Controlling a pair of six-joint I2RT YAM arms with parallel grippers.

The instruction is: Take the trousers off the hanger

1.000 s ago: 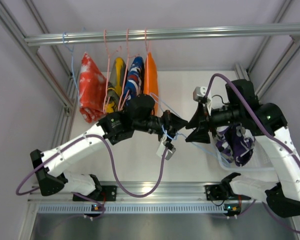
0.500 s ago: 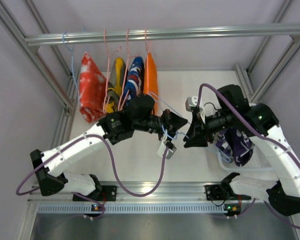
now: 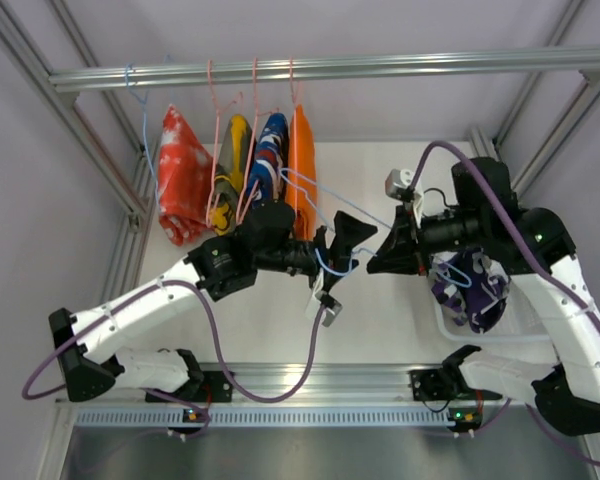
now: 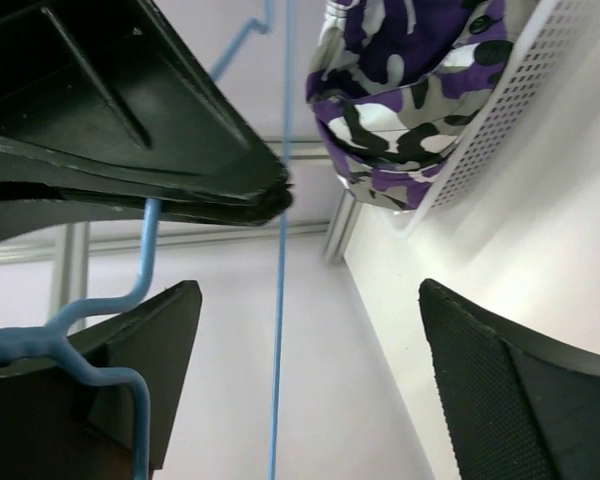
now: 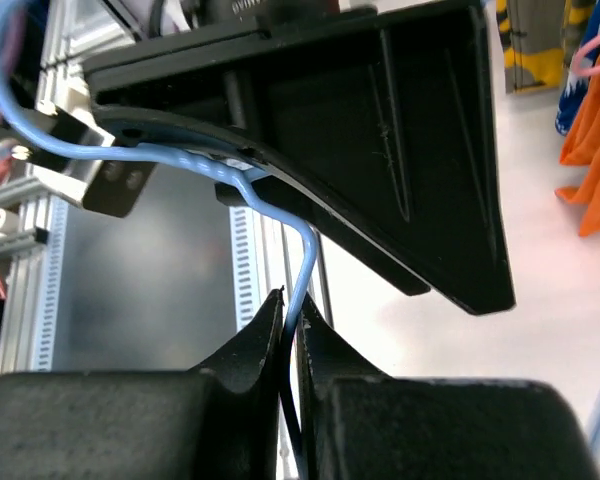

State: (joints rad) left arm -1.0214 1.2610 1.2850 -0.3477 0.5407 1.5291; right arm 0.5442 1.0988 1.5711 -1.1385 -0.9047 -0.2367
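Right wrist: right claw [image 5: 292, 300] pinched on blue hanger [image 5: 165, 156]; left claw [image 4: 308, 292] spread wide, facing it.

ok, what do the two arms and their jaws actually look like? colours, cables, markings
Both match. The left arm and right arm have white link shells, black joint housings and black bases. A purple cable loops loose along each, and each shows a small green light on a black joint. The jaws are matte black, broad wedge-shaped plates with ribs; their inner faces look finely textured.
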